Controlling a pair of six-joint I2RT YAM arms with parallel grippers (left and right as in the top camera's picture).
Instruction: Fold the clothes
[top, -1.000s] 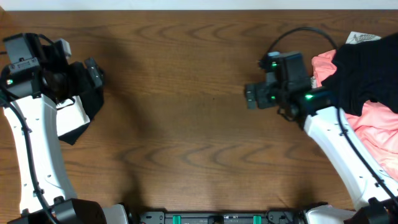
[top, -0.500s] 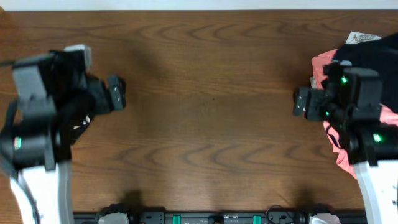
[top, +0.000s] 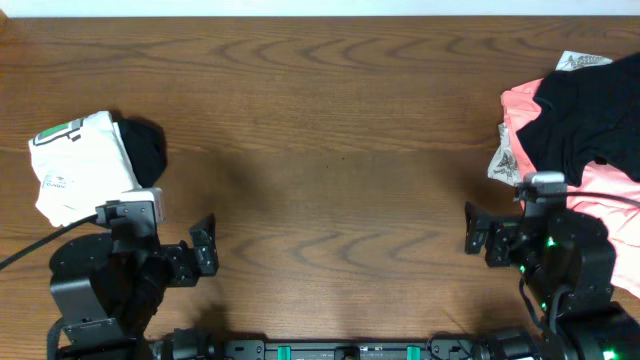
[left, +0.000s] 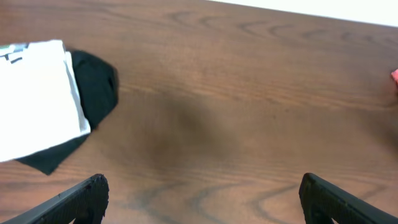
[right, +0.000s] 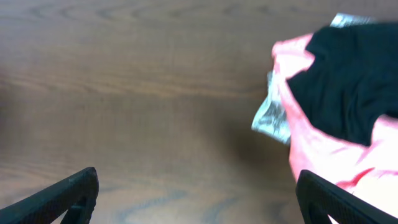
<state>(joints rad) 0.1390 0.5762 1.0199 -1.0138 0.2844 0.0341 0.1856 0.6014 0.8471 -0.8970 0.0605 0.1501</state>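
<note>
A folded white T-shirt (top: 75, 165) (left: 34, 106) with a small green logo lies at the table's left, and a black garment (top: 146, 148) (left: 94, 87) sticks out from under its right side. At the right edge sits a loose pile: a coral-pink garment (top: 605, 190) (right: 311, 140), a black one (top: 585, 110) (right: 354, 81) on top, and a grey-white printed piece (top: 504, 160) (right: 271, 115). My left gripper (top: 203, 258) (left: 202, 199) hangs open near the front edge, well short of the white shirt. Left of the pile, my right gripper (top: 477, 232) (right: 196, 193) is open and holds nothing.
The brown wooden table (top: 330, 150) stretches between the two heaps. Both arm bases stand at the front edge, with a black rail (top: 340, 350) between them. A light wall strip runs along the far edge.
Both arms have pulled back from the garments to the front edge of the table. The left arm no longer covers the folded white shirt, and the right has left the pile.
</note>
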